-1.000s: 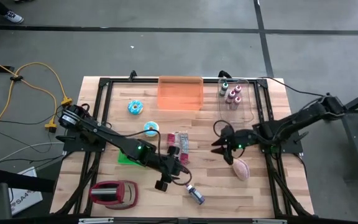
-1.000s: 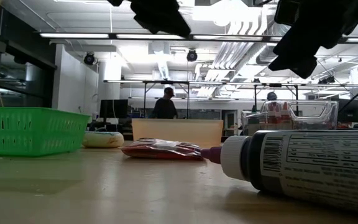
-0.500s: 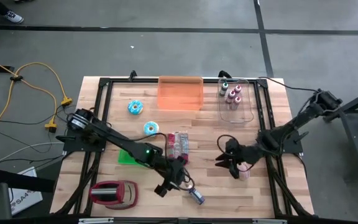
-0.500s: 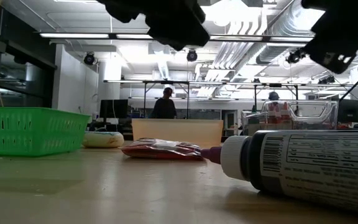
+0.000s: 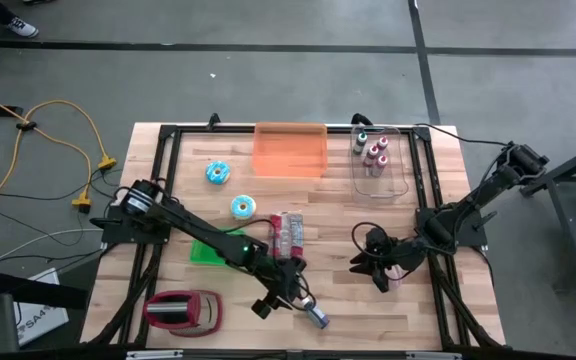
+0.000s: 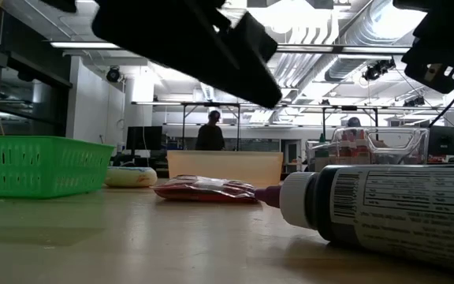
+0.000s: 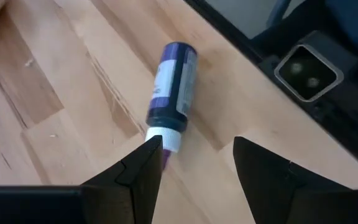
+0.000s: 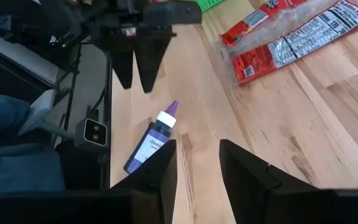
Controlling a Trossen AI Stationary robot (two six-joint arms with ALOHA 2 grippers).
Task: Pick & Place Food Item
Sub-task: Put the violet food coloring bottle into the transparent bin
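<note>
A purple bottle [image 7: 173,84] with a white cap lies on its side on the wooden table [image 5: 348,310] near the front edge, also seen as the purple bottle [image 5: 315,316]. My left gripper [image 7: 197,146] hovers open just above and behind its cap end, touching nothing; the low view shows the left gripper [image 6: 203,47] well clear of the bottle [image 6: 385,213]. My right gripper [image 5: 370,272] is part open and holds nothing, above a pink food item [image 5: 396,281] that lies on the table.
Red snack bags [image 5: 288,235] lie mid-table. Two blue-iced donuts [image 5: 218,173] sit behind them. A green basket [image 5: 206,252], an orange bin [image 5: 290,150], a clear bin of bottles [image 5: 376,160] and a red-and-white object [image 5: 183,310] stand around the black frame.
My left gripper has come down and toward the bottle near the front edge, rolling as it went, and stays open. My right gripper has swung toward the table's near edge and now stands over the pink item.
</note>
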